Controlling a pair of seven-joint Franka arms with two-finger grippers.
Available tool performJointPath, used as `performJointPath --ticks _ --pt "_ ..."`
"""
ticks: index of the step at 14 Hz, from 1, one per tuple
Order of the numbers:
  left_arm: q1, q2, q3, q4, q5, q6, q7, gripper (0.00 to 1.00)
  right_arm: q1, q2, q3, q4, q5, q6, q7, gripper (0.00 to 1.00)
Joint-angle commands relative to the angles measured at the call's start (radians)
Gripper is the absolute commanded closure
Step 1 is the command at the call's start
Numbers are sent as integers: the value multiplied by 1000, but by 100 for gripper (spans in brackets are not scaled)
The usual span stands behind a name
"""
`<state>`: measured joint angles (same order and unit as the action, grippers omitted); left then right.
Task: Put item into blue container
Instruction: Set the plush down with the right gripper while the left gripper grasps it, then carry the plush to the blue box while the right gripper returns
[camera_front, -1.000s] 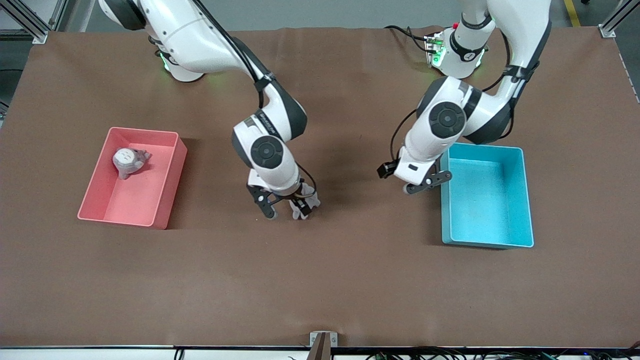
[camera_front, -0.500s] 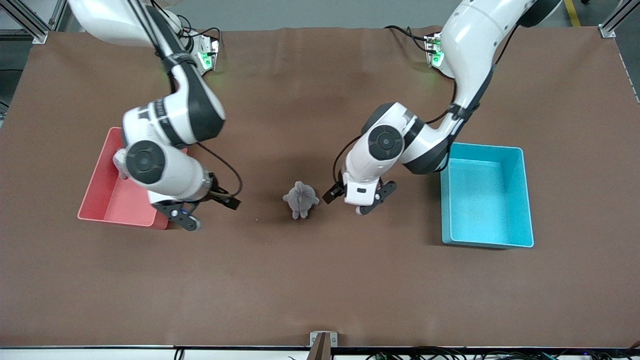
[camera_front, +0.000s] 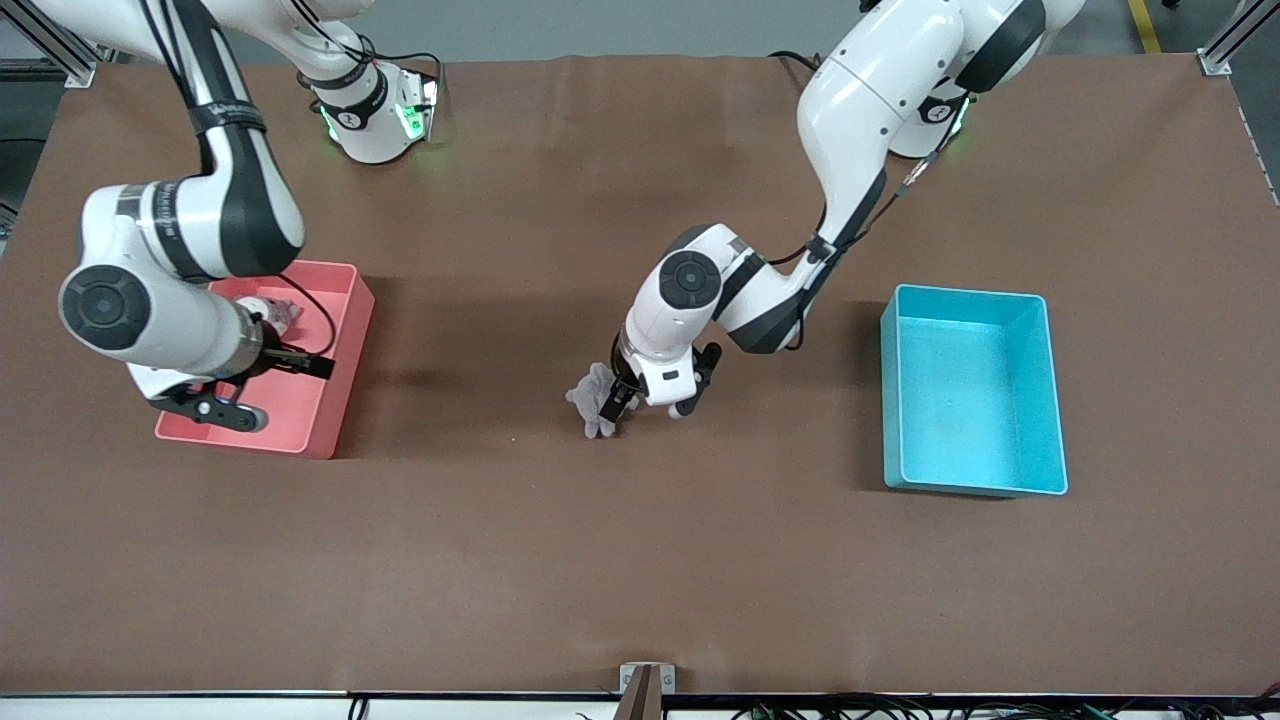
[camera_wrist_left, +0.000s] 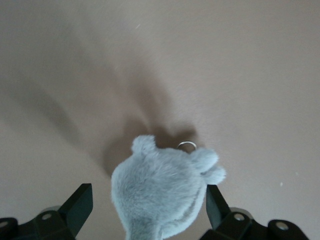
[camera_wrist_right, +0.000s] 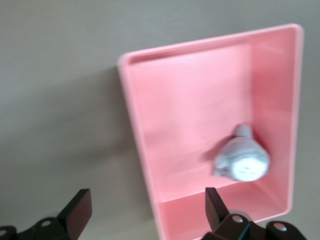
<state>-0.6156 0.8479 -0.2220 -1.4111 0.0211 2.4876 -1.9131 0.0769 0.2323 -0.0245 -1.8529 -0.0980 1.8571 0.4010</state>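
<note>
A grey plush toy (camera_front: 592, 396) lies on the brown table mid-way between the two bins. My left gripper (camera_front: 650, 405) is still above it, open. In the left wrist view the plush (camera_wrist_left: 160, 192) fills the gap between the two fingers of the left gripper (camera_wrist_left: 148, 202), which are not closed on it. The light blue container (camera_front: 970, 400) stands with nothing in it toward the left arm's end of the table. My right gripper (camera_front: 215, 412) hangs open over the pink bin's corner nearest the front camera, with nothing held.
The pink bin (camera_front: 345, 320) stands toward the right arm's end of the table and holds a second grey-white plush (camera_front: 272, 312). The right wrist view shows that bin (camera_wrist_right: 190, 115) and that second plush (camera_wrist_right: 242, 161) inside it.
The right gripper let go of the grey plush at mid-table and swung over to the pink bin. The left arm came from beside the blue container to a place above the plush.
</note>
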Motion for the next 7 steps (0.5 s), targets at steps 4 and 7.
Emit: performJointPath --ticks 4,7 --pt "-53 34 42 27 -3 105 -132 0 -207 -48 23 -89 -9 27 -417 0" --pt "-53 63 44 29 -1 161 -126 2 -204 -39 23 -95 -11 -1 -647 0"
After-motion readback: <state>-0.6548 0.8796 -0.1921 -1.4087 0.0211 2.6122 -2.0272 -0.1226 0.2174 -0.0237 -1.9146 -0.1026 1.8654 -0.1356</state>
